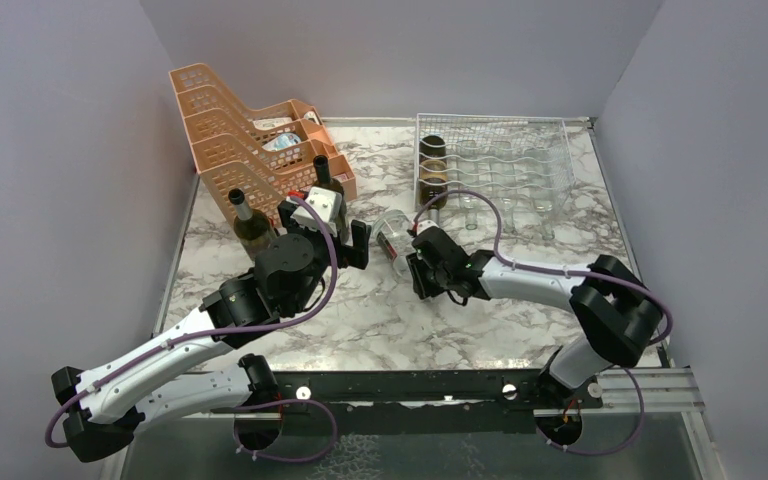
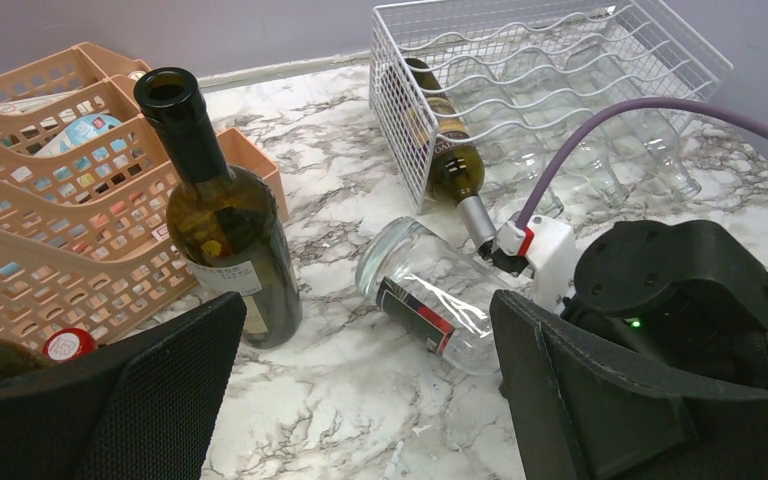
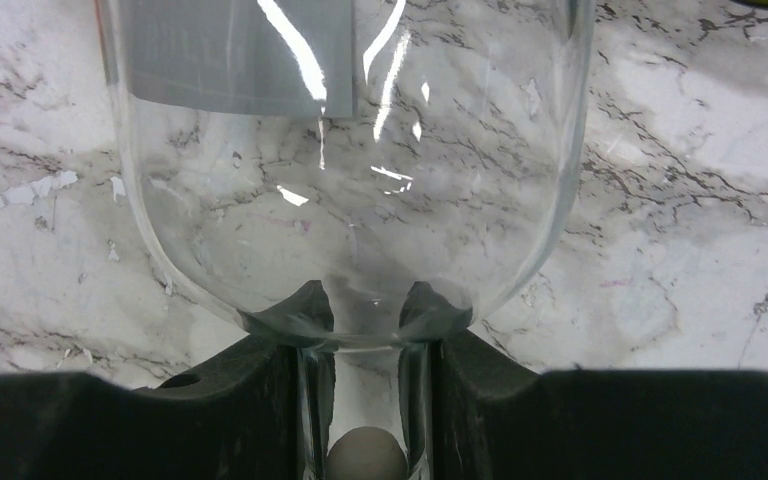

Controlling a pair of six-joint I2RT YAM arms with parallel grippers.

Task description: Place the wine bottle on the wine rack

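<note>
A clear glass wine bottle (image 1: pixel 392 240) with a dark red-edged label lies on its side on the marble table, base toward the orange trays. My right gripper (image 1: pixel 418 264) is shut on its neck; in the right wrist view the fingers (image 3: pixel 260 400) clamp the neck below the bottle's shoulder (image 3: pixel 350 150). The bottle also shows in the left wrist view (image 2: pixel 430 300). The silver-white wire wine rack (image 1: pixel 500 160) stands at the back right, also in the left wrist view (image 2: pixel 520 70), with a dark bottle (image 1: pixel 432 170) in its left end. My left gripper (image 1: pixel 325 235) is open and empty (image 2: pixel 360 400), left of the clear bottle.
Orange perforated stacked trays (image 1: pixel 240 140) stand at the back left. Two dark wine bottles stand upright in front of them (image 1: pixel 251 225), (image 1: pixel 326 190), close to my left gripper. Clear bottles (image 1: pixel 505 200) lie in the rack. Grey walls enclose the table.
</note>
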